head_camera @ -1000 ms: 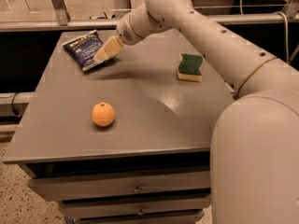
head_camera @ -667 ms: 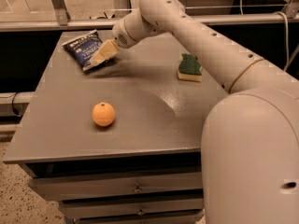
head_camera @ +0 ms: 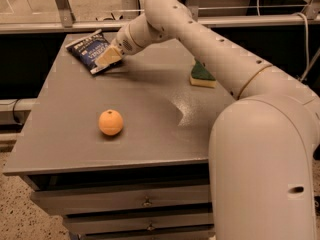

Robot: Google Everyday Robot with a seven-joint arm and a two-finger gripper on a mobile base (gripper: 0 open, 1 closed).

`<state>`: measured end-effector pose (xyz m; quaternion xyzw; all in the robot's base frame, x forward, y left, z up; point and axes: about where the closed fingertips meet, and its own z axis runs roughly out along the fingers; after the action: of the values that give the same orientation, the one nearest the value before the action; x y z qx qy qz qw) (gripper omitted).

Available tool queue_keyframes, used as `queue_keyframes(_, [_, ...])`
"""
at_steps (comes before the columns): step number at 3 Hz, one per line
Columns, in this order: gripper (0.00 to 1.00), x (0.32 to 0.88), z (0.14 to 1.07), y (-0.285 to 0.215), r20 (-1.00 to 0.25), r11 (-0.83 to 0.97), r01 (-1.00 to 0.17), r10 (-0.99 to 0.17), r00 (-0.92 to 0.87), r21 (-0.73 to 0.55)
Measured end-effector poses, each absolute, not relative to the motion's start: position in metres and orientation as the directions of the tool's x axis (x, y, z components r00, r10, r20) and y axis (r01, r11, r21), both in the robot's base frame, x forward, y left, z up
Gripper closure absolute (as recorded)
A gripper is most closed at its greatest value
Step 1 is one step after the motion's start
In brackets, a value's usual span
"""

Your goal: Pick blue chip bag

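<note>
While the arm (head_camera: 210, 44) stretches across to the far corner of the bench (head_camera: 150, 99), the claw (head_camera: 109, 57) sits right down on the near edge of the bag (head_camera: 89, 48), low enough to be touching it or as good as. From where I stand I can't tell how wide the claw is, or whether it has any hold of the bag. The bag lies flat on the bench at that back corner, white lettering up, and nothing about it looks lifted.

I'd say this is the grasp itself: the reach looks finished and the pick-up isn't done. The next move, to my mind, calls for a firm pinch on that crinkly edge and then a straight lift. A flat, slippery packet like that could easily slide away towards the bench's edge instead of coming up.

An orange (head_camera: 110, 122) sits well apart from all this, nearer the front. A green-and-yellow sponge (head_camera: 202, 75) lies off on the other side, partly hidden behind the arm. Neither is in the way.

The bench is plain, slightly glossy grey, with drawers (head_camera: 145, 202) beneath its front edge. Behind it runs a metal rail (head_camera: 240, 21), and the floor (head_camera: 15, 214) is speckled.
</note>
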<state>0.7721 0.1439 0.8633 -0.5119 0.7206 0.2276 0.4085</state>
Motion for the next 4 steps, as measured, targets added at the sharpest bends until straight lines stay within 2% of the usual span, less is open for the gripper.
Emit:
queue_keyframes(2, [0.96, 0.766, 0.866, 0.144, -0.837, 0.374, -0.924, -0.528, -0.143, -0.078])
queue_keyframes(3, [1.0, 0.76, 0.892, 0.143, -0.865, 0.372, -0.922, -0.493, -0.096, -0.109])
queue_keyframes(4, [1.0, 0.747, 0.958, 0.125, -0.93, 0.378, -0.909, -0.366, 0.029, -0.177])
